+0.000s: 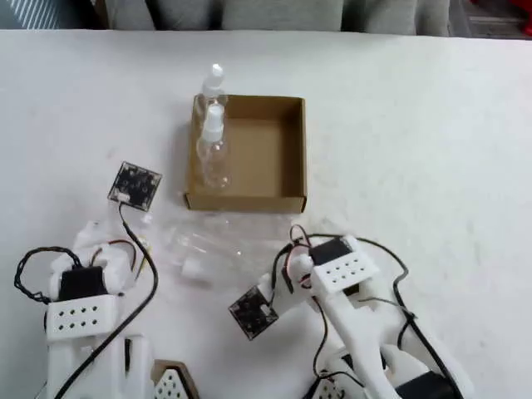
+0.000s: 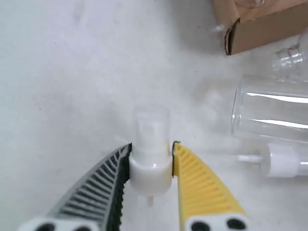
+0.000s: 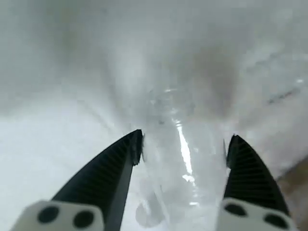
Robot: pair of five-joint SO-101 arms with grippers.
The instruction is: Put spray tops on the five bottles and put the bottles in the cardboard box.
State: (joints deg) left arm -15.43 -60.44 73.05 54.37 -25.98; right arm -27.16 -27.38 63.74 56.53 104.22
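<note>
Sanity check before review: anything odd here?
No spill or damage. One capped bottle sticks past the box's far-left corner; unclear whether it is inside. Uncapped bottles lie on their sides before the box.

So the left arm (image 1: 79, 309) is reaching forward. Its hand (image 2: 151, 146) is clamped tight on a spray top (image 2: 150, 169), with the grey finger (image 2: 103, 185) on one side and the yellow finger (image 2: 202, 187) on the other. The right arm (image 1: 357, 320) angles in toward the left one. Its hand (image 3: 186, 137) has both black fingers (image 3: 113, 168) spread wide, pressed against either side of a clear bottle (image 3: 179, 161) sitting between them.
</note>
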